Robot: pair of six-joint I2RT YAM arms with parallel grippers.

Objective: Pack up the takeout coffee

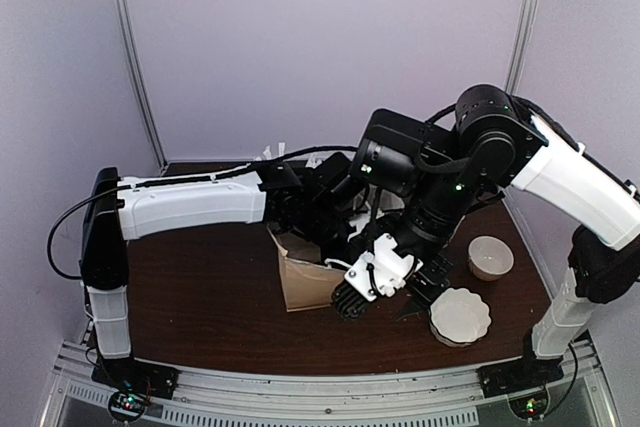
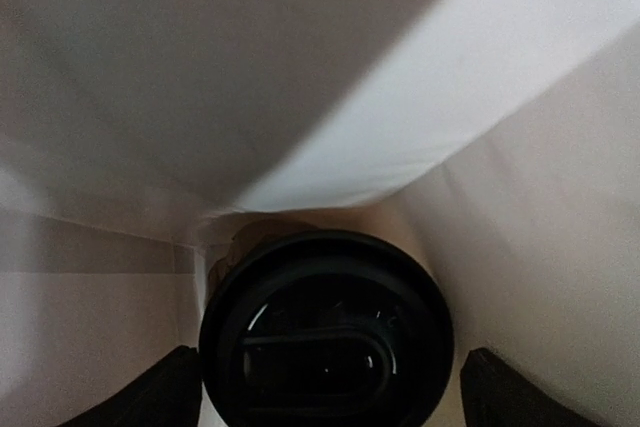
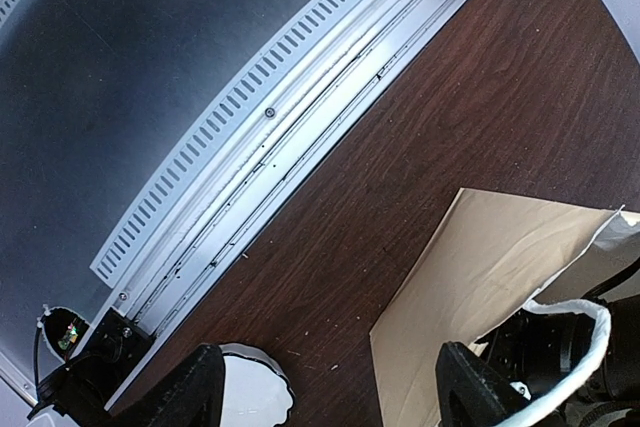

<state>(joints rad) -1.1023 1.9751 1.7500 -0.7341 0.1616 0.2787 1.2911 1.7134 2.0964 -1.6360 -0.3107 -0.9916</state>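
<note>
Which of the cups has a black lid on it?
The takeout coffee standing inside the paper bag: its top is a round black lid. The white cup to the right of the bag stands open, with no lid.

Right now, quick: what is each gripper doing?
Left gripper: open, fingers either side of the takeout coffee inside the bag, not clamping it.
Right gripper: open, holding nothing.
</note>
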